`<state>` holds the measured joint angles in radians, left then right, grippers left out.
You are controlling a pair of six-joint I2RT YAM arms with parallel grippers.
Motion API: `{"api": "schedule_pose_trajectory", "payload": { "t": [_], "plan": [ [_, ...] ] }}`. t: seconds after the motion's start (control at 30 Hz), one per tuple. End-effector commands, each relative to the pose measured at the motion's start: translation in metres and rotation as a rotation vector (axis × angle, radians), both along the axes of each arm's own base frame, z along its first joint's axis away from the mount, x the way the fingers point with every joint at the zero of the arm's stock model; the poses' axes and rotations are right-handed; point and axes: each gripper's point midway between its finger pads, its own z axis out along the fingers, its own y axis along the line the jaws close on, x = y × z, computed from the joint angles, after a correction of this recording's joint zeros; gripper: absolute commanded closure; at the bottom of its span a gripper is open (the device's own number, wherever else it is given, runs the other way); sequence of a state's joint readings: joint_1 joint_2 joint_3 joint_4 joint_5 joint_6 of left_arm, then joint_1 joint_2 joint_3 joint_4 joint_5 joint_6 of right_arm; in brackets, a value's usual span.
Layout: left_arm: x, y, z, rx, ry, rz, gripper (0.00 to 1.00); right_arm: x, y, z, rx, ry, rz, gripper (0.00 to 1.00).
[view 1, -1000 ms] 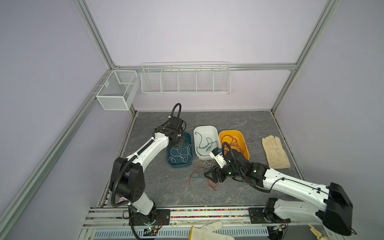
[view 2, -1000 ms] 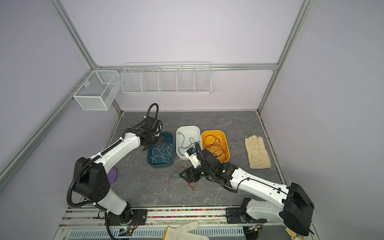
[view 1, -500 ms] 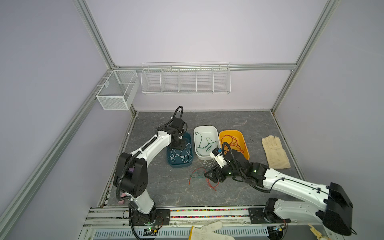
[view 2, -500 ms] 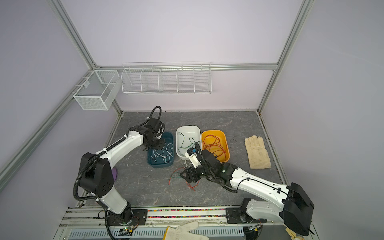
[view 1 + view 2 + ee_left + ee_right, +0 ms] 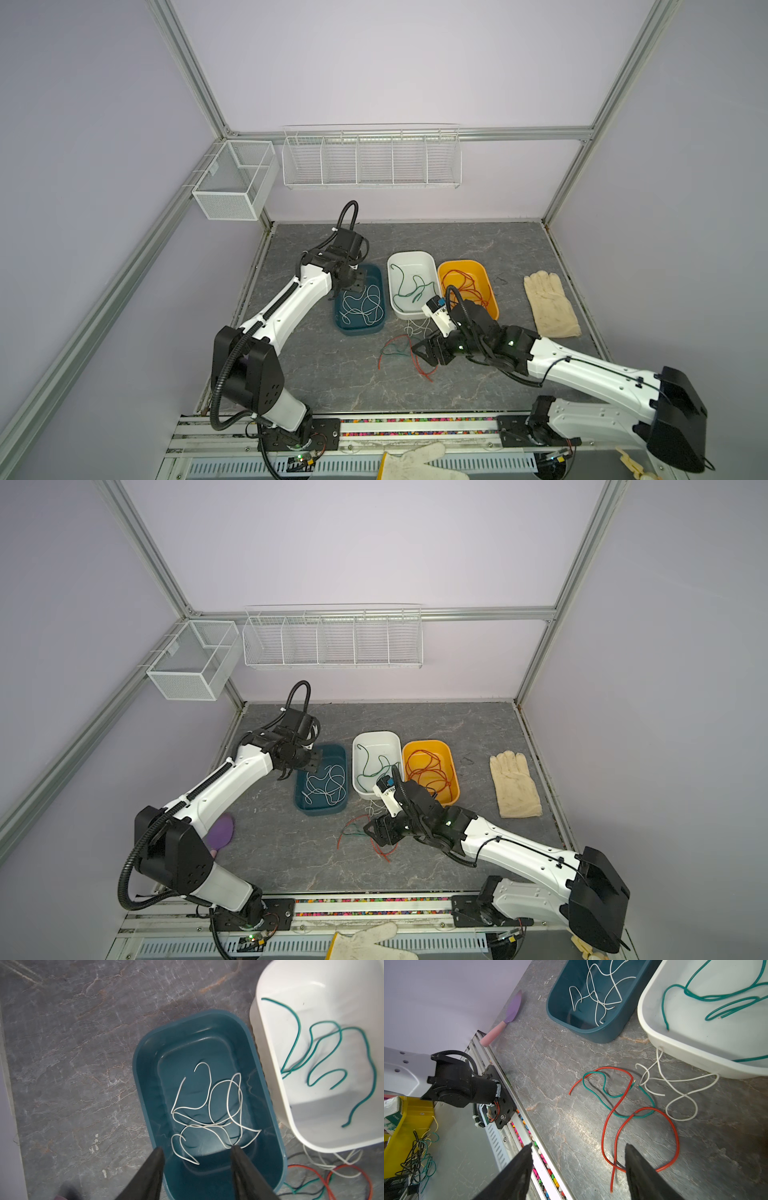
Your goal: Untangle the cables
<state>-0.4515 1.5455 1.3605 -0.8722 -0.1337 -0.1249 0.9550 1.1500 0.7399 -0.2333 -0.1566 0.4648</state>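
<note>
Sorting cables [image 5: 623, 1095]: left gripper [image 5: 197, 1147] open, seemingly empty, over tray's [image 5: 197, 1017] white cable [image 5: 210, 1082]; right gripper [image 5: 578, 1145] open, empty; next pinch red cable [image 5: 677, 1140] off green cable [image 5: 596, 1095].

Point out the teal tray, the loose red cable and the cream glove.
teal tray [image 5: 146, 1084]: left wrist view, side wall.
red cable [image 5: 603, 1132]: right wrist view, mid-length curve.
cream glove [image 5: 548, 303]: in a top view, palm.
</note>
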Motion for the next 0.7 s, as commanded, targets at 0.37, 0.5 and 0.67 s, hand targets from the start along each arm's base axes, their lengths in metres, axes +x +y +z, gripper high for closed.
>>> {"api": "schedule_pose_trajectory", "payload": {
  "t": [0.37,0.5,0.67],
  "plan": [
    [-0.046,0.045,0.093,-0.140,-0.399,0.129,0.01,-0.003,-0.001,-0.052,-0.122,0.123,-0.036,0.30],
    [-0.067,0.069,0.098,-0.180,-0.542,0.210,0.01,-0.004,0.009,-0.064,-0.125,0.151,-0.019,0.35],
    [-0.075,0.079,0.087,-0.222,-0.609,0.260,0.01,-0.005,0.020,-0.084,-0.168,0.181,-0.002,0.40]
  ]
}}
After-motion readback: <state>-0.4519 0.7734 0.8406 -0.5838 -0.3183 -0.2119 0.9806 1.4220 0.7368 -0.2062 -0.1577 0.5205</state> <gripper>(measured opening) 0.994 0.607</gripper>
